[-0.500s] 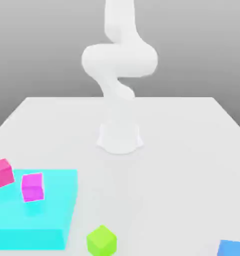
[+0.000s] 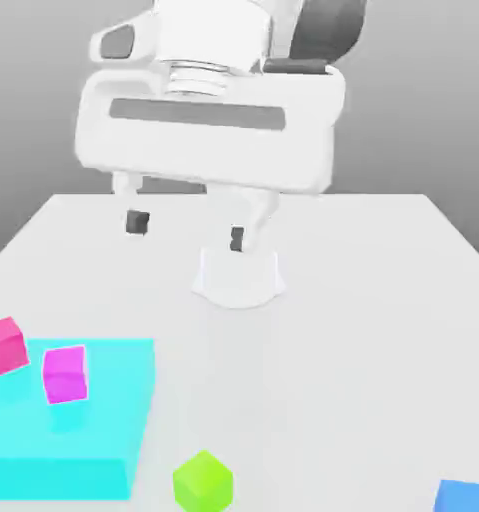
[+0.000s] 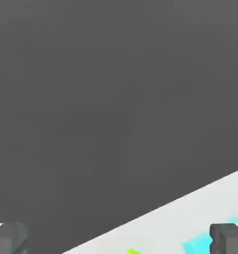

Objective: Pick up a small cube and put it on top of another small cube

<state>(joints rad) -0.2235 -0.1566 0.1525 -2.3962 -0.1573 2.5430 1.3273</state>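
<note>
The small lime-green cube (image 2: 203, 481) rests on the white table near the front edge, just off the cyan slab's corner; a sliver of the green cube (image 3: 132, 251) shows in the hand view. My gripper (image 2: 187, 230) hangs high above the table's middle, well away from the cube, open, with nothing between its dark fingertips (image 2: 137, 221). A magenta cube (image 2: 65, 373) sits on the cyan slab and a pink cube (image 2: 5, 345) sits at the slab's far edge on the exterior view's left.
A flat cyan slab (image 2: 93, 430) lies at the front on the exterior view's left. A blue cube (image 2: 463, 497) sits at the front on the exterior view's right. The arm's white base (image 2: 239, 277) stands mid-table.
The hand has swung forward and down into the exterior view, now large in front of the arm. The cubes have not moved.
</note>
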